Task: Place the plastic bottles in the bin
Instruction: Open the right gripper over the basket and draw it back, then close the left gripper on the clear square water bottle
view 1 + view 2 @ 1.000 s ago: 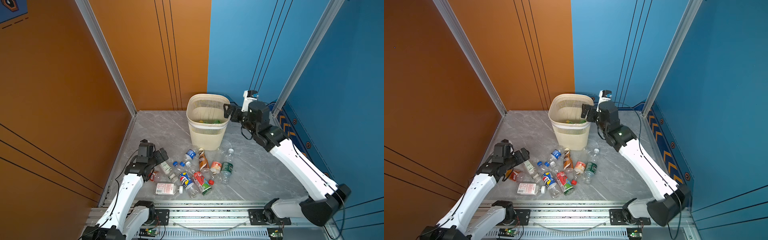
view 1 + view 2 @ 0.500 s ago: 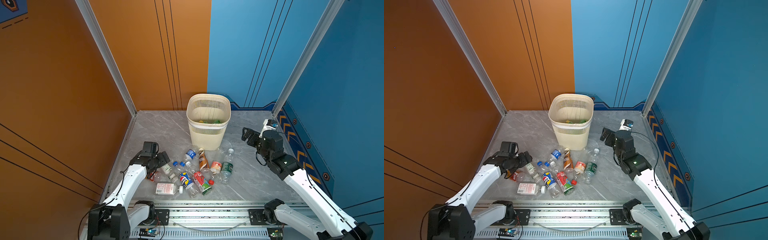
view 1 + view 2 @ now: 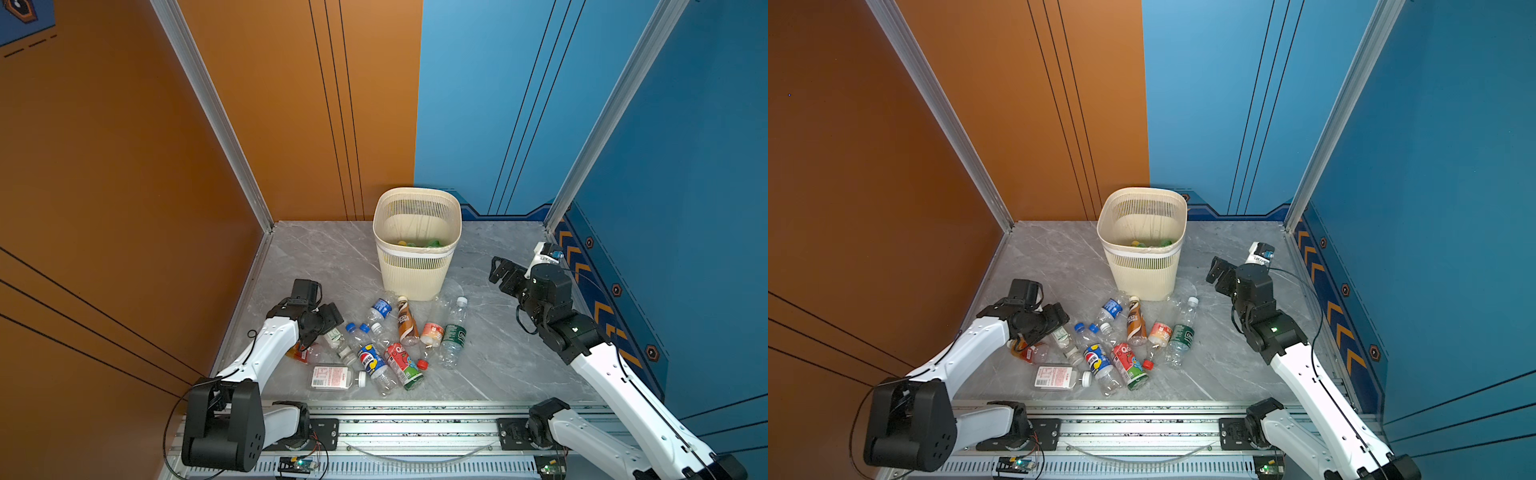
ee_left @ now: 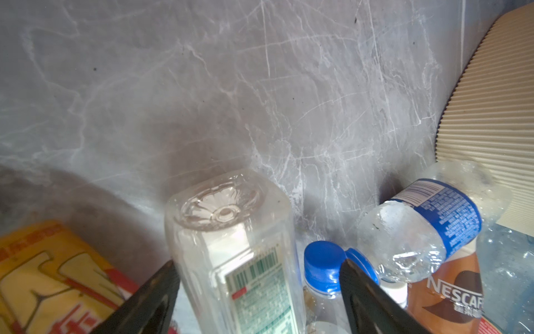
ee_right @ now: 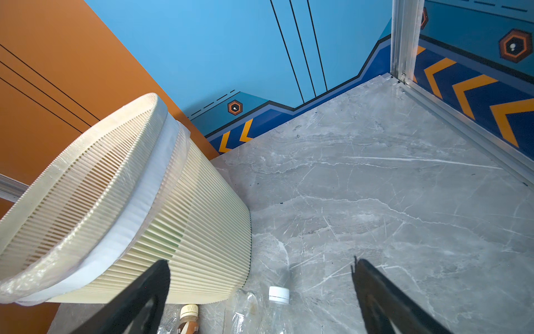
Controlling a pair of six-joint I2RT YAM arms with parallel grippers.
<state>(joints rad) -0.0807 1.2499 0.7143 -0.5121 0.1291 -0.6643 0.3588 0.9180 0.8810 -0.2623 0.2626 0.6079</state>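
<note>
Left gripper (image 4: 258, 267): jaws apart, astride clear square bottle (image 4: 231, 231), one of the plastic bottles (image 3: 405, 328) strewn on the marble surface (image 3: 498, 353); right gripper (image 5: 260, 264): jaws wide apart, empty, bin (image 5: 185, 219) upright beyond one jaw's outer side.

Left arm (image 3: 266, 349): comes up from the near side, upper link folded low, white forearm reaching forward and inward, close over the surface.
Left wrist (image 3: 309, 322): bent downward, tool end pointing toward the middle.
Left gripper (image 4: 258, 263): jaws parted, both dark fingers (image 4: 150, 297) in view, tips well apart.
Right arm (image 3: 615, 378): stretched diagonally forward along the right side, forearm raised.
Right wrist (image 3: 546, 286): held higher than the left one, turned toward the middle.
Right gripper (image 5: 261, 261): jaws spread wide, held in the air above the surface.
</note>
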